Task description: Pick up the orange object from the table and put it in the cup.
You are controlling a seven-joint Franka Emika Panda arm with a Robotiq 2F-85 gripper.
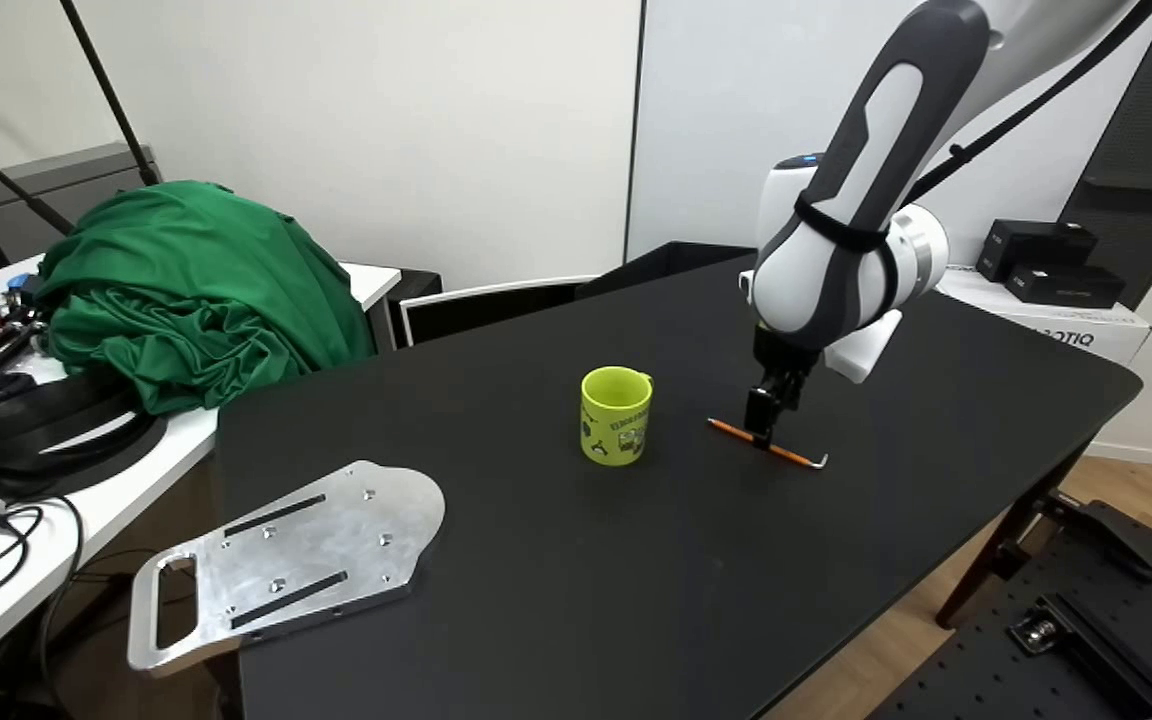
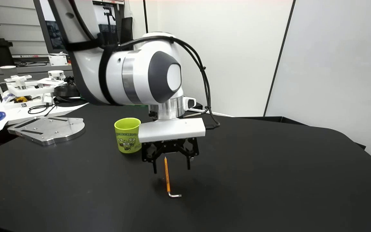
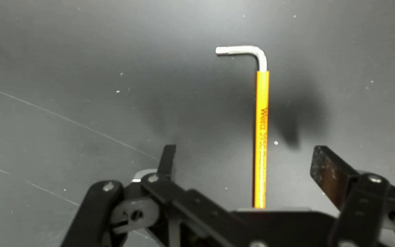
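The orange object is an orange hex key with a bent silver end. It lies flat on the black table in both exterior views [image 1: 793,456] [image 2: 167,177] and in the wrist view [image 3: 261,137]. My gripper [image 2: 172,170] is open just above it, with a finger on each side; it also shows in the other views [image 1: 763,436] [image 3: 244,148]. The key runs between the fingers without touching them in the wrist view; its rear end is hidden behind the gripper body there. The lime cup [image 1: 616,425] stands upright beside the gripper, also in an exterior view [image 2: 127,138]. It is out of the wrist view.
A silver metal plate [image 1: 326,550] lies at the table's edge, past the cup from the gripper. A side table with a green cloth [image 1: 196,290] and cables stands beyond it. A black bin [image 1: 671,262] is behind the black table [image 1: 536,580].
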